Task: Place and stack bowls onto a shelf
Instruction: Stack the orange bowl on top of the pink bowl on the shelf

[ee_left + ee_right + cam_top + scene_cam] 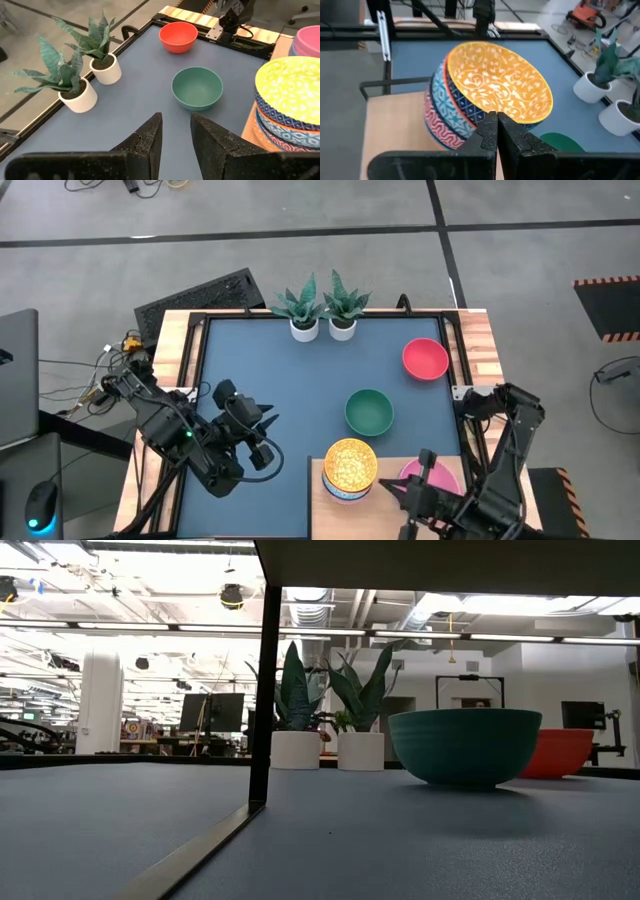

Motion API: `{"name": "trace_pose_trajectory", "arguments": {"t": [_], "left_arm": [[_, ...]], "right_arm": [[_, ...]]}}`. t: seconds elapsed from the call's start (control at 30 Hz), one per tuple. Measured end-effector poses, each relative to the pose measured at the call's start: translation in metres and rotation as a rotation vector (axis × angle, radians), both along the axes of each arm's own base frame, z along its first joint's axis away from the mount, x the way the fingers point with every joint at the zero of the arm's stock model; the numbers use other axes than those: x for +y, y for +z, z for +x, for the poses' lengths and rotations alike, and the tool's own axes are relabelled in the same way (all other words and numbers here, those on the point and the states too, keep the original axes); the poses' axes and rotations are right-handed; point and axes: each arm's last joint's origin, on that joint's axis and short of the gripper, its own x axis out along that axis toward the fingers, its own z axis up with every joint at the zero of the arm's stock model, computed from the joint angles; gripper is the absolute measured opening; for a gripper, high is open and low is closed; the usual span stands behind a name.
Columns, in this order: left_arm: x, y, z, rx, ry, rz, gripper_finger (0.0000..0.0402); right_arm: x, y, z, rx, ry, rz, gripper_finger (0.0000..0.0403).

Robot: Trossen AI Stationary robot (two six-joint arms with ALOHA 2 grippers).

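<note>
The stack of small patterned bowls point(349, 470) sits on the pale wood shelf point(325, 515) at about six o'clock on the worktop point(290, 390), with the yellow bowl point(500, 82) on top and blue-white and orange-red patterned bowls nested under it. Just beside the stack, toward five o'clock, a pink bowl point(440, 476) rests on the same shelf, partly hidden by the right arm.

Out on the dark blue worktop, off the shelf, a green bowl point(369, 411) stands near the centre, a little toward four o'clock, close to the shelf's far edge but apart from it. A red bowl point(425, 358) sits farther off at about two o'clock, near the worktop's wooden edge strip. Both are upright and empty.

The right gripper point(412, 492) hangs over the shelf between the patterned stack and the pink bowl, its fingers point(487, 137) pressed together with nothing between them. The left gripper point(262, 430) waits over the worktop at about eight o'clock, pointing toward the green bowl; its fingers point(150, 140) stand slightly apart and hold nothing.

Two white plant pots point(322, 328) with spiky green plants stand side by side at twelve o'clock along the far edge.
</note>
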Motion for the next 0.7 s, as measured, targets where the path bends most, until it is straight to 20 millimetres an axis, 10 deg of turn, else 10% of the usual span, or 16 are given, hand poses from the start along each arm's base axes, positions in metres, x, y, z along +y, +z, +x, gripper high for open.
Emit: {"name": "trace_pose_trajectory", "arguments": {"t": [0.7], "left_arm": [[-0.006, 0.0, -0.005, -0.001, -0.023, 0.023, 0.0089]], "right_arm": [[-0.003, -0.027, -0.03, 0.092, -0.114, 0.074, 0.0026]]}}
